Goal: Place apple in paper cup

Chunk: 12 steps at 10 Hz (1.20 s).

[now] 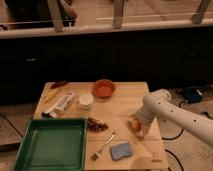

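Since I cannot tell if the gripper [139, 126], at the apple [133, 123] well right of the paper cup [86, 100], holds it, the fruit might slip and roll.

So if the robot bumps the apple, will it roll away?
Probably. The apple looks round, so a nudge could send it rolling across the flat table. It looks small beside the bowl, so it's likely light and easy to shove. The end effector is right at the apple, near the table's right edge, so the apple might even roll off.
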{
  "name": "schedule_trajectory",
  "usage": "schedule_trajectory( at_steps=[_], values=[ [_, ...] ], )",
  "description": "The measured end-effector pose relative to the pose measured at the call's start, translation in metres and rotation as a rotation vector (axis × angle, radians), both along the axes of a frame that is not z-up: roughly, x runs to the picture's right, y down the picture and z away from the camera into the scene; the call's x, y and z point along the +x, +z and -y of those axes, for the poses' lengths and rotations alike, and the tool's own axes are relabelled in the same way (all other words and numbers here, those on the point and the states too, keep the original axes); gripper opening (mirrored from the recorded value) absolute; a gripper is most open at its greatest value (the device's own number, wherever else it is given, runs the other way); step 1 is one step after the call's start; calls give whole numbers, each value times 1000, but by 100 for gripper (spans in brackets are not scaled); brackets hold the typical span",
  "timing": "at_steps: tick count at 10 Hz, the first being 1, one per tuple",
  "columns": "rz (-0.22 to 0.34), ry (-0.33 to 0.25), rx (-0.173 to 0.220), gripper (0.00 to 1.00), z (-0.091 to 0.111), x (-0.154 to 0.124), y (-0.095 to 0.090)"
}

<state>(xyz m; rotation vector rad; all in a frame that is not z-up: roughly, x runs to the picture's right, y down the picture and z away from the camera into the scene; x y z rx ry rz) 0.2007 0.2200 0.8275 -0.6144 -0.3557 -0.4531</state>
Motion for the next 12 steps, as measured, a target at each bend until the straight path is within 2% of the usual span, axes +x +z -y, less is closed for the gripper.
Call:
schedule_trajectory(
  at_steps=[1,3,4,6,7,8,9,12],
  values=[
    [-1,0,-2,60,-1,1,0],
    [1,4,1,58,-1,-1,2],
    [5,3,1,53,-2,-2,3],
    [3,3,-3,34,-5,-1,2],
    [-2,-2,0,28,-5,-1,1],
    [-8,-3,8,15,4,-3,-5],
    [-11,-5,7,11,8,-3,-9],
    [-21,-7,12,11,13,-5,-14]
  ],
)
